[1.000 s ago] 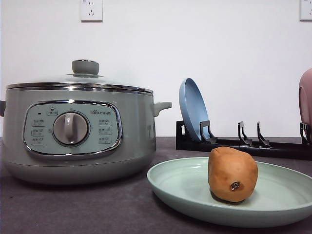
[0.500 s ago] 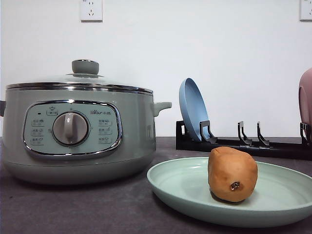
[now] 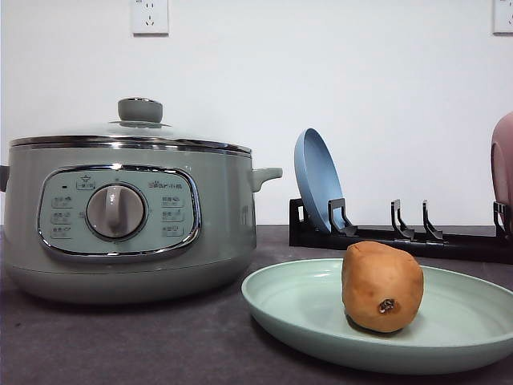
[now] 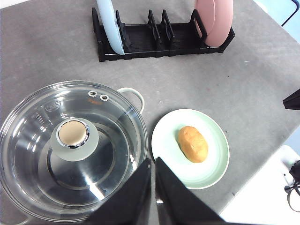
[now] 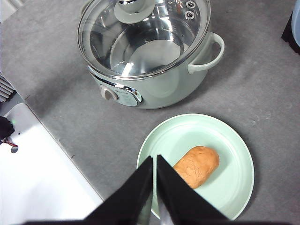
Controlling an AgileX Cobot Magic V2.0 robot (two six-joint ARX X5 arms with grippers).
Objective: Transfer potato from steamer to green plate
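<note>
The orange-brown potato (image 3: pixel 382 285) lies on the pale green plate (image 3: pixel 304 321), to the right of the steamer (image 3: pixel 128 212). The steamer's glass lid with its green knob (image 3: pixel 140 110) is on, and through the lid the pot looks empty. From the left wrist view, the potato (image 4: pixel 192 144) rests in the green plate (image 4: pixel 164 140) beside the steamer (image 4: pixel 70 150); my left gripper (image 4: pixel 153 173) hangs high above them, its fingers shut together on nothing. My right gripper (image 5: pixel 154 180) also hovers high, shut and empty, over the plate (image 5: pixel 225 187) and potato (image 5: pixel 197 166).
A black dish rack (image 3: pixel 401 237) stands behind the plate, holding a blue plate (image 3: pixel 318 180) on its left and a pink plate (image 3: pixel 503 164) on its right. The table edge and a white surface (image 5: pixel 42 183) lie near the steamer's front.
</note>
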